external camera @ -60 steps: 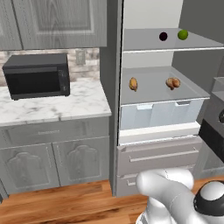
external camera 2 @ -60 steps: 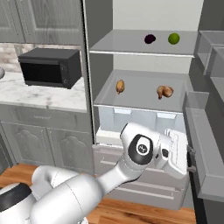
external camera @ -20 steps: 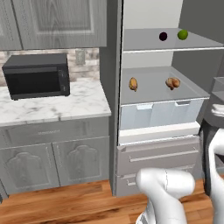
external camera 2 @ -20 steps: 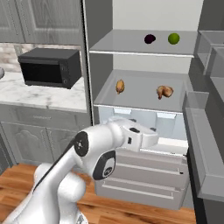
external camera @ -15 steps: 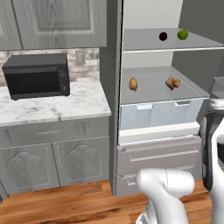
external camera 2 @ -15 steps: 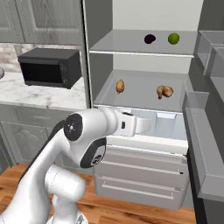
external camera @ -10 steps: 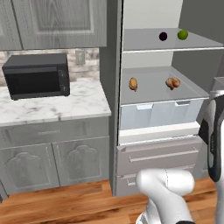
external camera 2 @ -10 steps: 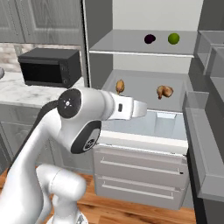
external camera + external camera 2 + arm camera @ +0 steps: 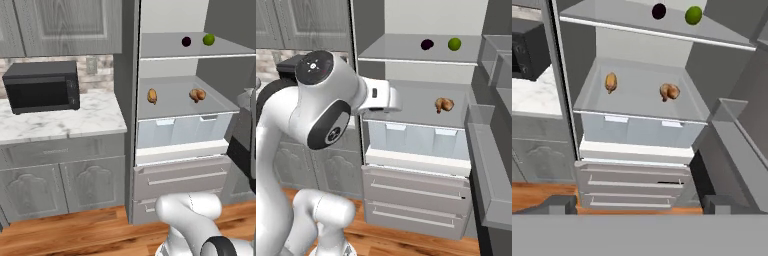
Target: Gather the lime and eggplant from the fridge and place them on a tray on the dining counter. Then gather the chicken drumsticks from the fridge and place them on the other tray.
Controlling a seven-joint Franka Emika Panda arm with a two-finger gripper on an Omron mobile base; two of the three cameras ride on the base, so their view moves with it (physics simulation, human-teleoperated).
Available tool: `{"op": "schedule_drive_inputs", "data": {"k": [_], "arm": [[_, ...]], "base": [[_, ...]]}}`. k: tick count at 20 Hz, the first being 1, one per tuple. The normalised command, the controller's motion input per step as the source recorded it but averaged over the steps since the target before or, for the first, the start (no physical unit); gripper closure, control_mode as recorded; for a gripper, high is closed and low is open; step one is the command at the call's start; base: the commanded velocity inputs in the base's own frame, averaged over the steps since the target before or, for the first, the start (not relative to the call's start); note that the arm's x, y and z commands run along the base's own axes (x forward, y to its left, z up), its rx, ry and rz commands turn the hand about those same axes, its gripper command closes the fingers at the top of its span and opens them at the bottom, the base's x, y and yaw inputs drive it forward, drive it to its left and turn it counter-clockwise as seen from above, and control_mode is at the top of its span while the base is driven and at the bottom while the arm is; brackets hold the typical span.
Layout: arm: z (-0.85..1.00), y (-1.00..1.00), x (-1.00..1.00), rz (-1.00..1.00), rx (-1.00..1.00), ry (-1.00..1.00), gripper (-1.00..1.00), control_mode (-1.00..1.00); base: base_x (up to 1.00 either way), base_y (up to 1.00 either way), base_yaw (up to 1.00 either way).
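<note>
I have the arm raised in front of the open fridge (image 9: 172, 100), the gripper (image 9: 639, 205) spread to its widest and holding nothing; its two tips show at the bottom of the hand view, well short of any shelf.

The step in hand, as I judge it, is the reach for the first produce item. The lime (image 9: 693, 15) and the eggplant (image 9: 659, 10) sit side by side, apart, on the fridge's top shelf (image 9: 406, 54), the lime nearer the door side. To do this well, I would lift the hand to that shelf's height before going in, approach level so the fingers clear the shelf edge, and straddle the lime squarely: it is round and will likely roll if nudged off-centre. Taking the lime first should leave the eggplant undisturbed.

The middle shelf (image 9: 637, 97) holds two drumsticks (image 9: 611, 82), one toward the hinge side, the other (image 9: 670, 91) toward the door side, well apart. Below that shelf sit two pale drawers (image 9: 185, 131), closed; I cannot tell what they hold. Two freezer drawers (image 9: 416, 192) lie under them, also closed.

A microwave (image 9: 41, 86) stands on the marble counter (image 9: 65, 120) beside the fridge.
</note>
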Motion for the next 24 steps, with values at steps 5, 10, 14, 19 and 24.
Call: {"op": "schedule_drive_inputs", "data": {"k": [5, 10, 14, 19, 24], "arm": [[0.08, 0.33, -0.42, -0.01, 0.00, 0.04, -1.00, -1.00], [0.00, 0.27, -0.46, -0.19, 0.01, 0.00, -1.00, -1.00], [0.00, 0.53, -0.22, -0.27, 0.00, 0.00, -1.00, -1.00], [0.00, 0.32, 0.03, 0.03, 0.02, 0.00, -1.00, -1.00], [-0.01, 0.14, 0.01, 0.19, 0.05, 0.00, -1.00, -1.00]], "base": [[0.00, 0.00, 0.00], [0.00, 0.00, 0.00], [0.00, 0.00, 0.00], [0.00, 0.00, 0.00], [0.00, 0.00, 0.00]]}}
